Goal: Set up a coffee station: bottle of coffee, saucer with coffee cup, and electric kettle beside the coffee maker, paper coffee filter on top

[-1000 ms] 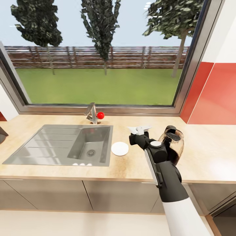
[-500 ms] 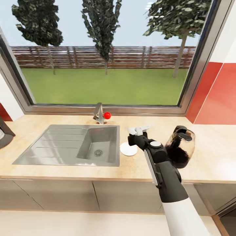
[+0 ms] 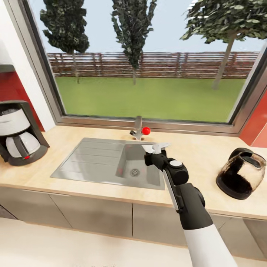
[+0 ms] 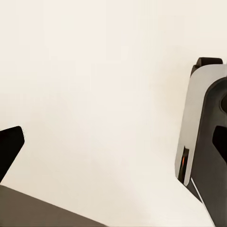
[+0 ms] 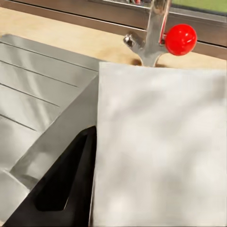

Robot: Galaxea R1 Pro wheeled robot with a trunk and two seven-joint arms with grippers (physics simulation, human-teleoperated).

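One thin white paper coffee filter [image 3: 156,147] is pinched flat in the right gripper [image 3: 155,149], which is closed on it above the basin of the one shiny metal sink [image 3: 94,161]. One tall black coffee maker [image 3: 19,132] with a round glass pot stands far left on the smooth beige wood-look countertop [image 3: 200,157], and one fat dark glass electric kettle [image 3: 241,173] sits far right. One metal tap [image 3: 138,128] with one round red knob [image 3: 146,130] stands behind the sink, and I cannot tell if the left gripper is open.
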